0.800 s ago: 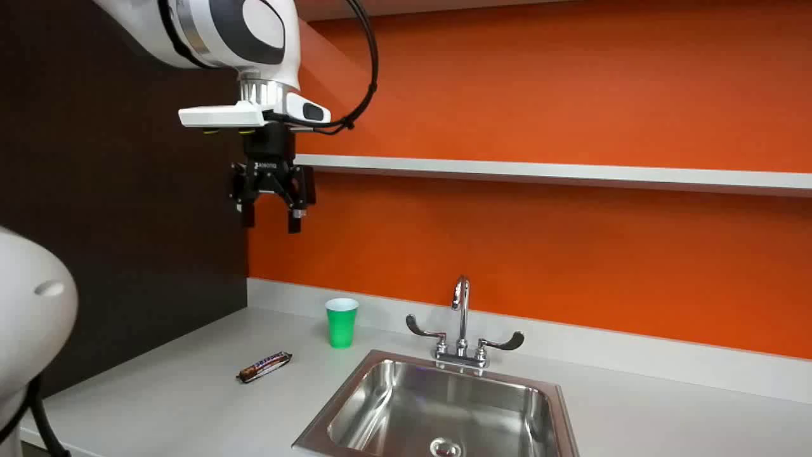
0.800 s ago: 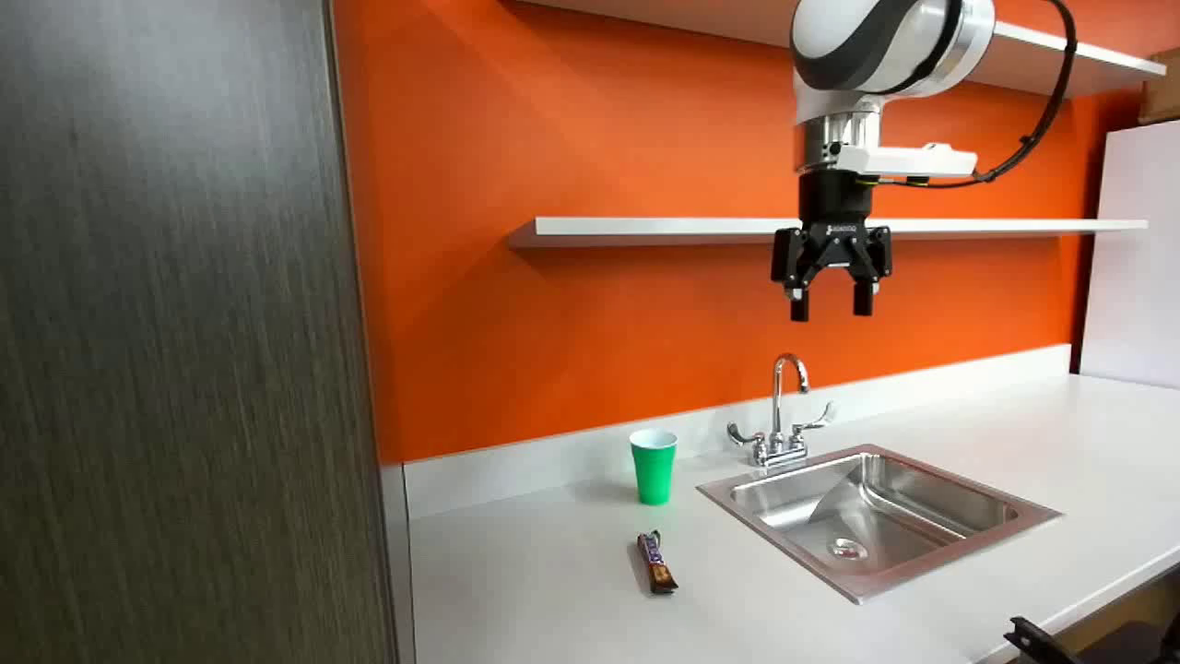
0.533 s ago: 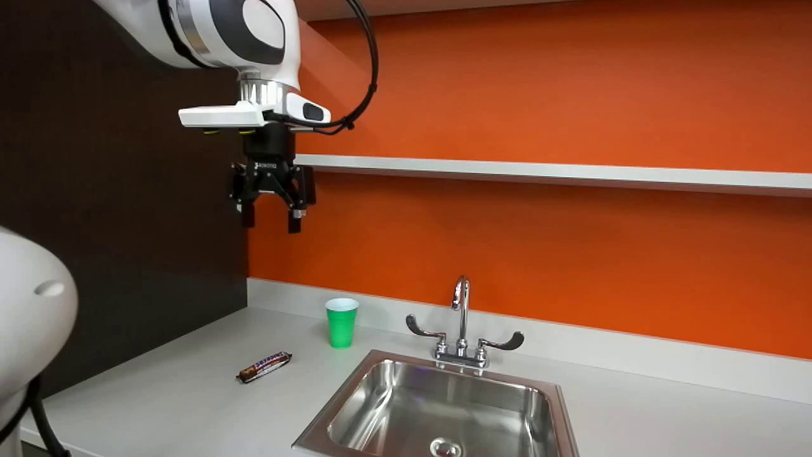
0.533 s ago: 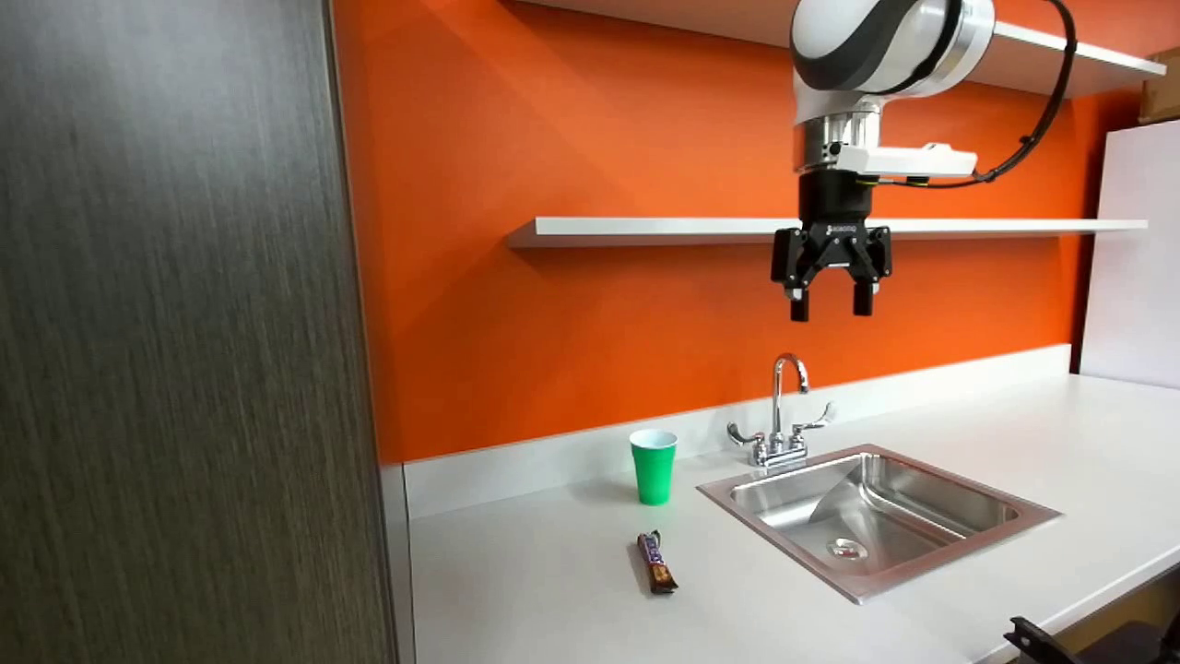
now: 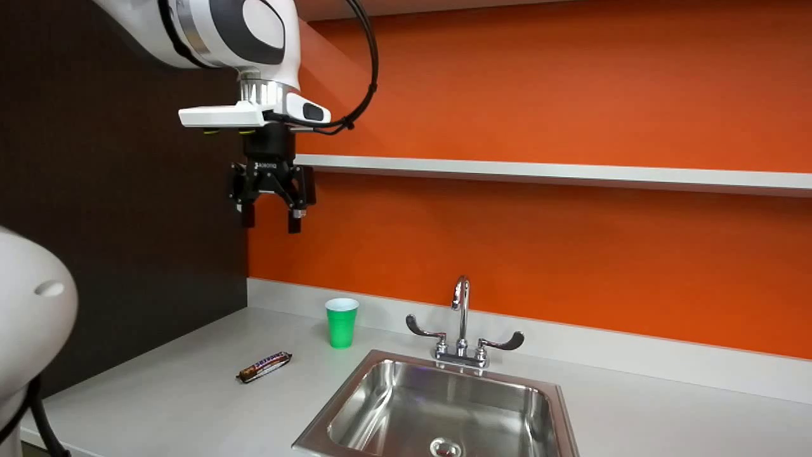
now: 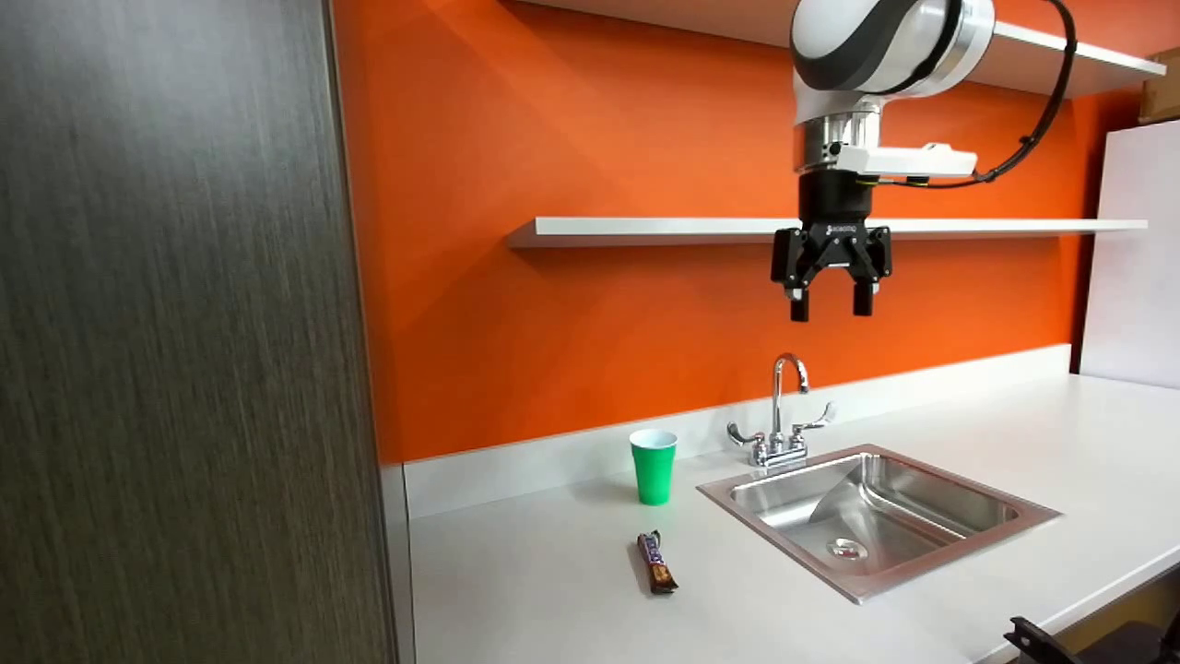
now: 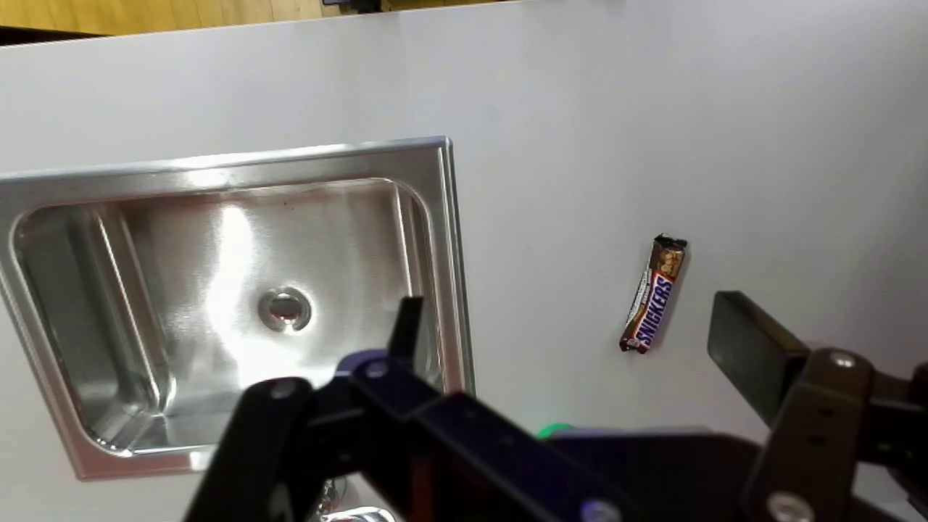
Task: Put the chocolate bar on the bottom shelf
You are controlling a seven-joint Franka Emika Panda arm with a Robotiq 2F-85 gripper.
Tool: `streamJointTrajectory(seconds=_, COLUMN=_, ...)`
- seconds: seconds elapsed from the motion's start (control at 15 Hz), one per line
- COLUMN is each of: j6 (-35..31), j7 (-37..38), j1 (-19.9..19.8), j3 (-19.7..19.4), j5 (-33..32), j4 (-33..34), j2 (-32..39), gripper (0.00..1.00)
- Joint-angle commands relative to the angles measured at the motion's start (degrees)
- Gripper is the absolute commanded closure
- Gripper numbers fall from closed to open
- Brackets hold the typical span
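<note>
The chocolate bar, a brown wrapped Snickers, lies flat on the grey countertop in both exterior views (image 5: 264, 367) (image 6: 655, 563) and in the wrist view (image 7: 655, 293). The bottom shelf is a long light-grey ledge on the orange wall in both exterior views (image 5: 552, 170) (image 6: 645, 225). My gripper is open, empty and pointing down, high above the countertop, in both exterior views (image 5: 271, 222) (image 6: 831, 304). In the wrist view its fingers (image 7: 573, 330) are wide apart, with the bar seen below between them, closer to the right finger. The shelf is out of the wrist view.
A green cup (image 5: 342, 327) stands near the backsplash beside the bar. A steel sink (image 5: 350, 388) with a tall faucet (image 5: 463, 317) is set in the countertop (image 5: 190, 400). A dark panel (image 6: 184, 323) borders one side. A higher shelf (image 6: 1079, 57) hangs above.
</note>
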State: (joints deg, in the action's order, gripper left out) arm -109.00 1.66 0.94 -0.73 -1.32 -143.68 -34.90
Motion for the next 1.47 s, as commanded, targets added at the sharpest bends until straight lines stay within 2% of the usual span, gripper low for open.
streamJointTrajectory(seconds=0.0, j6=-0.6, j7=0.9, j1=-0.1, j3=1.1, j5=0.8, j4=0.9, j2=1.8, gripper=0.00)
streamJointTrajectory(seconds=0.67, j6=-7.4, j7=10.8, j1=3.5, j3=8.1, j5=4.3, j4=5.0, j2=17.9, gripper=0.00)
streamJointTrajectory(seconds=0.93, j6=-13.0, j7=14.9, j1=5.0, j3=9.7, j5=6.7, j4=7.0, j2=24.8, gripper=0.00)
streamJointTrajectory(seconds=1.4, j6=-23.7, j7=22.2, j1=6.9, j3=10.9, j5=3.7, j4=10.6, j2=37.8, gripper=0.00)
